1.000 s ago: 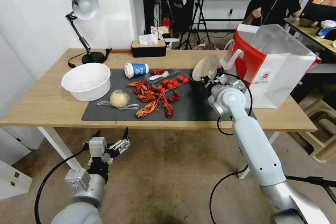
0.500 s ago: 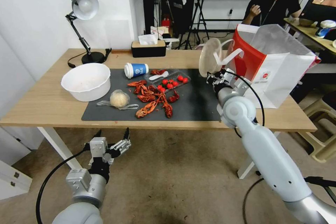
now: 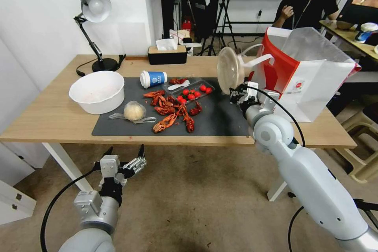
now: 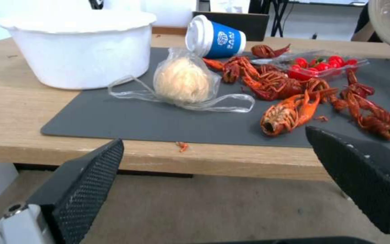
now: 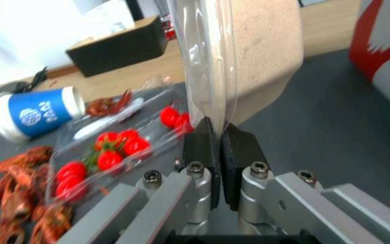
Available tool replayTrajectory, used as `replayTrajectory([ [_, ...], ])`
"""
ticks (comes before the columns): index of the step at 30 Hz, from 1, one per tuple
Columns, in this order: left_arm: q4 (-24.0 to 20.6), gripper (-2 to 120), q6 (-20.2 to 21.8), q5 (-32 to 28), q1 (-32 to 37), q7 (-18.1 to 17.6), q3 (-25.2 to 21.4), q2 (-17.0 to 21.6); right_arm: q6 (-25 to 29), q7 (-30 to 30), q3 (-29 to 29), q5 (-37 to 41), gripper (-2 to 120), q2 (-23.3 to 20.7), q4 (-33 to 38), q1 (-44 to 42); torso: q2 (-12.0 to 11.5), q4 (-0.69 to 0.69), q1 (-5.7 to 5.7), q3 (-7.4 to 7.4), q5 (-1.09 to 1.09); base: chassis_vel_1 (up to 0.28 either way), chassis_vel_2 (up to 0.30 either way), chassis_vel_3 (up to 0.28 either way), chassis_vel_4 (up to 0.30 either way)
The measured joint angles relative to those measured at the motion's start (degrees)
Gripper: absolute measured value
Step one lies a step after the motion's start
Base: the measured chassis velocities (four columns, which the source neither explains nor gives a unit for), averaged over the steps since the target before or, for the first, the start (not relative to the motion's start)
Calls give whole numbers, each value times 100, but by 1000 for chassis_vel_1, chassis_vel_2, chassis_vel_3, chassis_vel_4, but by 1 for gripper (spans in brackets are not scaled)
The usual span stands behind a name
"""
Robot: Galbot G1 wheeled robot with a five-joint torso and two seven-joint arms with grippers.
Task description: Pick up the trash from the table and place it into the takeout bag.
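A round beige bowl with a clear plastic lid (image 3: 230, 70) is held up on its edge above the table (image 3: 47, 114) by the right gripper (image 3: 237, 93). Its bottom rim is pinched tight between the two black fingers (image 5: 201, 145), as is seen in the right wrist view. The bowl is lifted off the dark grey mat (image 3: 220, 120) and is held just beside the red face of the takeout bag (image 3: 305, 75), close to the white handles. The bag is stood upright at the right end of the table, with its top open.

The left gripper (image 3: 123, 157) is kept low in front of the table edge, above the floor, with its fingers spread apart and nothing between them.

Other trash is left on the mat. A blue-and-white paper cup (image 3: 153, 78) is laid on its side at the far part of the mat. Red crayfish shells (image 3: 170, 112) are scattered in the middle. A clear tray of cherry tomatoes (image 3: 191, 91) is set right behind the shells. A pale ball wrapped in plastic (image 3: 134, 111) is set to the left of the shells. A white bowl (image 3: 97, 91) is stood near the ball, partly on the wood. A desk lamp (image 3: 92, 27) and a tissue box (image 3: 167, 53) are placed at the far edge of the table
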Motion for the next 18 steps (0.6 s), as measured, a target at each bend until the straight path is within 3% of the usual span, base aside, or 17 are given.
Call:
replayTrajectory([
  [10, -8, 100, -29, -3, 9, -29, -20, -8, -16, -149, -62, -308, 0, -53, 184, -34, 0, 0, 0, 0, 0, 0, 0, 0, 0],
  [18, -11, 100, -31, -6, 5, -29, -31, -8, 21, -491, 76, -1050, 0, -417, 459, 79, 0, 0, 0, 1, 1, 0, 0, 0, 0],
])
